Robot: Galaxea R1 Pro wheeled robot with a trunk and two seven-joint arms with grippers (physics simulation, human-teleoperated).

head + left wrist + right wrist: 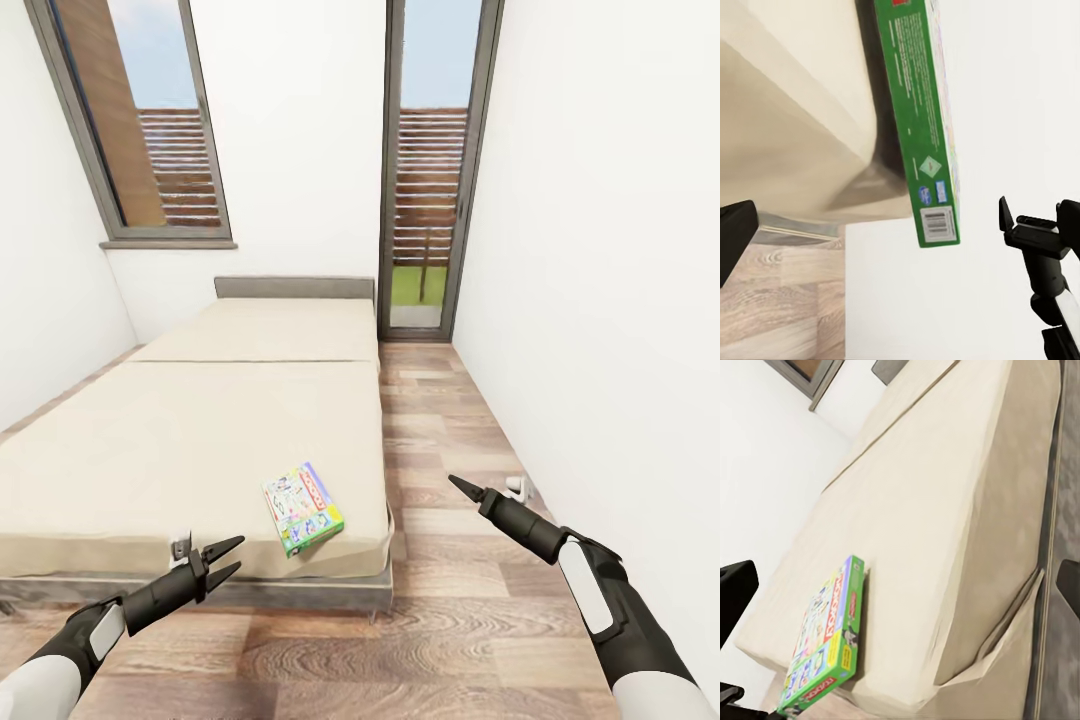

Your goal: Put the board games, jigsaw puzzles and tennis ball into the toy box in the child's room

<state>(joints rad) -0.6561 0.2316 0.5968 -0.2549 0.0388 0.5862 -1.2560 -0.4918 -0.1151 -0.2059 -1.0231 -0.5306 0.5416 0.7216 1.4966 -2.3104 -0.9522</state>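
A flat green printed board game box [302,508] lies near the beige mattress bed's [150,450] foot-end corner, within reach; left gripper [226,560] spread and empty (right gripper [462,487] also spread, empty).

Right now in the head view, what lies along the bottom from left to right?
Left claw → board game on the bed → bare wood floor → right claw.

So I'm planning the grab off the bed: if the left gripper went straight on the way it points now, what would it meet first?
Probably the board game lying near the front corner of the bed. The left gripper, jaws open, points toward it, though depth is unclear and it could pass just over the mattress edge.
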